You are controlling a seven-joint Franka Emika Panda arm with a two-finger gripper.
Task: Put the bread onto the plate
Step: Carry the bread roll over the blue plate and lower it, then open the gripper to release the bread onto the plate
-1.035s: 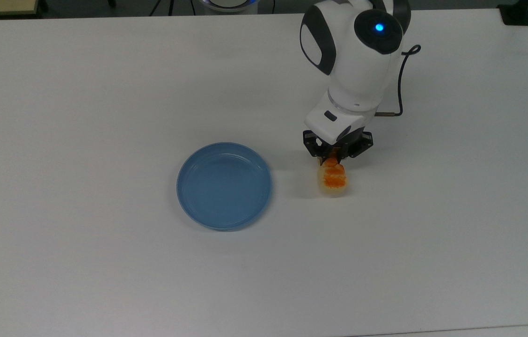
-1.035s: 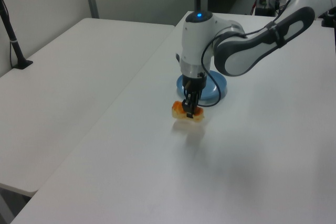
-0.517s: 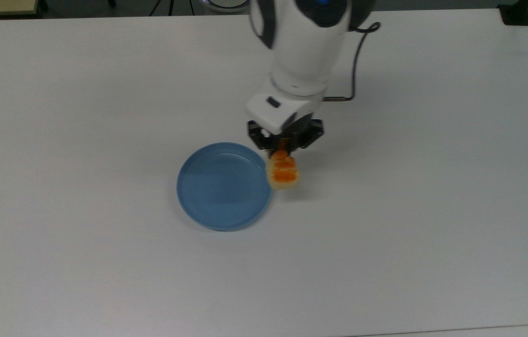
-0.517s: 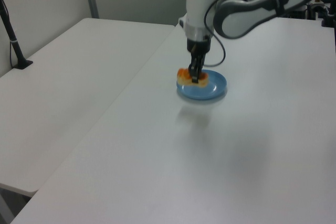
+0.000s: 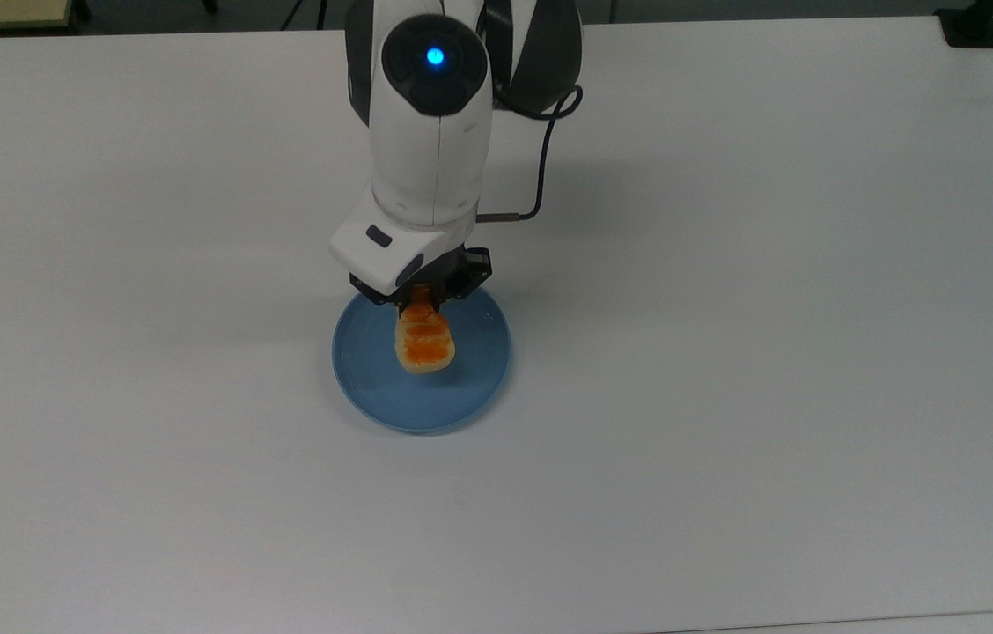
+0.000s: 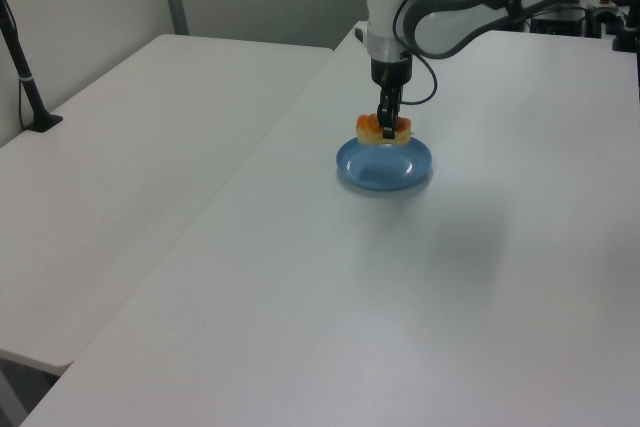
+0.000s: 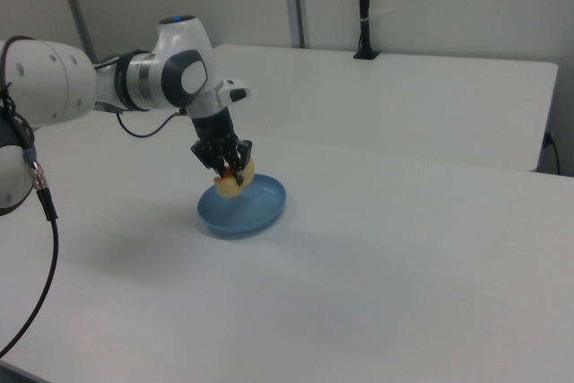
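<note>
The bread [image 5: 424,342], a small loaf with cream sides and an orange-brown top, hangs in the air just above the light blue plate [image 5: 479,370]. My gripper [image 5: 419,305] is shut on the loaf's middle. In the left view the bread [image 6: 370,128] sits over the far part of the plate [image 6: 385,172], held by the gripper [image 6: 386,131]. The right view has the bread [image 7: 237,178] above the plate's [image 7: 260,208] left side, with the gripper [image 7: 231,171] pinching it from above.
The plate rests on a wide white table [image 5: 725,352]. A second white table [image 6: 120,147] stands beside it on the left view's left. A black post [image 7: 363,6] rises at the far edge in the right view.
The arm has carried the bread to the top view's left, from the bare table beside the plate to above the plate. The grip on the loaf is unchanged.
</note>
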